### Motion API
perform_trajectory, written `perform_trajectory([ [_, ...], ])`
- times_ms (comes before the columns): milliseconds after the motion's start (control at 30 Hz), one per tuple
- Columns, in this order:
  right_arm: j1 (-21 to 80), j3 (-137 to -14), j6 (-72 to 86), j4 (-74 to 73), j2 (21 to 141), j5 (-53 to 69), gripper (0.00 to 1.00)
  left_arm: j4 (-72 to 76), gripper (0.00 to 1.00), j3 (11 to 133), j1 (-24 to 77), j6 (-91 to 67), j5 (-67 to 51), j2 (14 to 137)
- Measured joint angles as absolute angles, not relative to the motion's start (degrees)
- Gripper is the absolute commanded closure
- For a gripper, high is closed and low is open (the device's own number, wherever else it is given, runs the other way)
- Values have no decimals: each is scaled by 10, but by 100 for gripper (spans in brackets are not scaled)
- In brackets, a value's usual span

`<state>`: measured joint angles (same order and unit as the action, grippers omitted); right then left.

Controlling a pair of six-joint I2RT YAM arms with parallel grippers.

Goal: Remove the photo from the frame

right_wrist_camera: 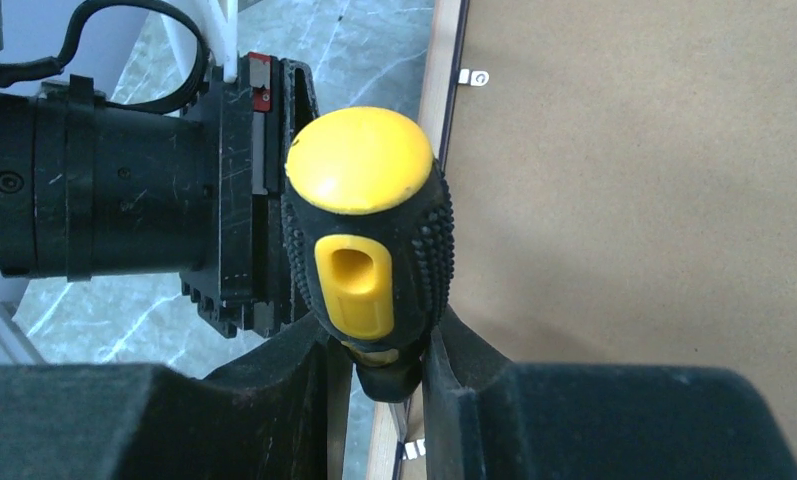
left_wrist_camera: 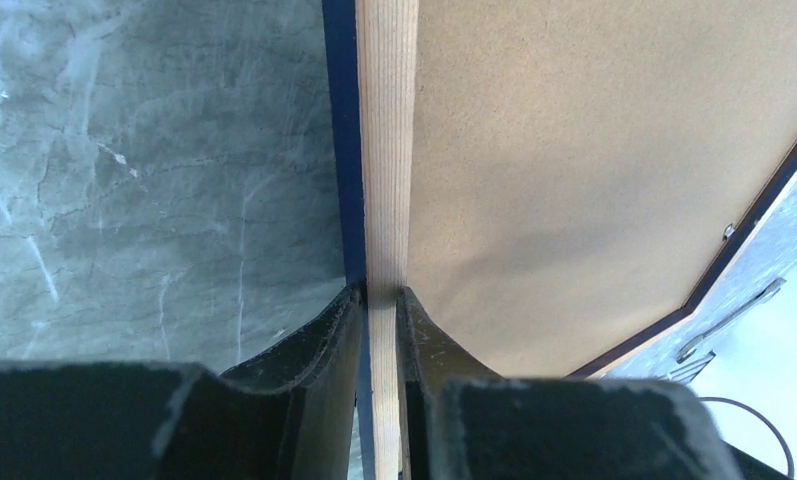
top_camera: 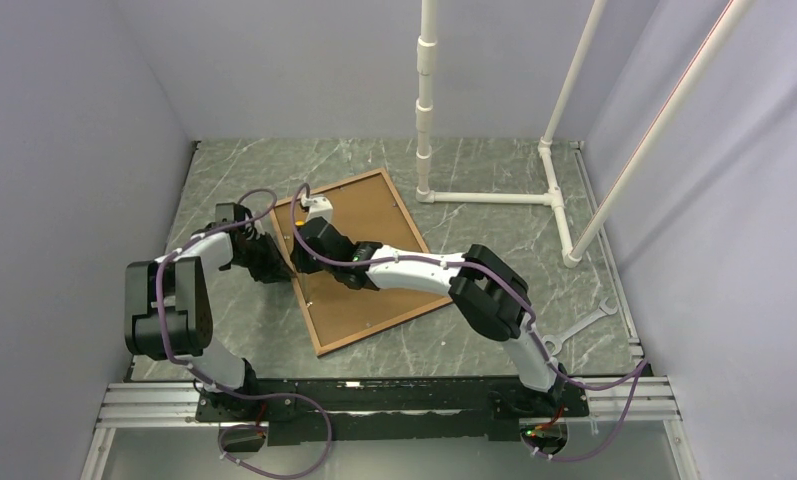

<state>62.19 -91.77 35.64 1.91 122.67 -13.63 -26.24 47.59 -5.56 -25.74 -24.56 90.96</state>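
Observation:
The frame (top_camera: 319, 345) lies face down on the table, turned at an angle. The photo (top_camera: 364, 270) shows only its brown hardboard back inside it. My left gripper (top_camera: 282, 268) is at the frame's left edge. In the left wrist view it (left_wrist_camera: 382, 295) is shut on the frame's (left_wrist_camera: 384, 150) pale wood and navy rail, one finger on each side. My right gripper (top_camera: 302, 252) hovers just beside it over the same edge. It (right_wrist_camera: 384, 345) is shut on a screwdriver (right_wrist_camera: 369, 220) with a yellow and black handle, whose tip is at a metal tab on that edge. Small metal tabs (right_wrist_camera: 471, 77) hold the hardboard (right_wrist_camera: 654, 200) in.
A metal wrench (top_camera: 579, 328) lies on the marbled table at the right. A white pipe stand (top_camera: 494, 197) rises at the back right. Grey walls close in on the left, back and right. The two wrists are very close together.

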Motion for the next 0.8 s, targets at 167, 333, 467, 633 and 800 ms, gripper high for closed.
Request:
perform_trajectory([
  [167, 625, -931, 356, -17, 1227, -130, 100, -268, 77, 480, -55, -259, -245, 914],
  [333, 628, -938, 356, -38, 1227, -123, 100, -276, 77, 486, -54, -262, -243, 919],
  [467, 630, -939, 356, -51, 1228, -114, 100, -279, 78, 491, -48, -262, -237, 925],
  [633, 637, -939, 351, -62, 1231, -117, 100, -279, 78, 493, -43, -262, -228, 925],
  [800, 644, -939, 334, -65, 1230, -136, 100, -281, 78, 495, -41, -262, -225, 926],
])
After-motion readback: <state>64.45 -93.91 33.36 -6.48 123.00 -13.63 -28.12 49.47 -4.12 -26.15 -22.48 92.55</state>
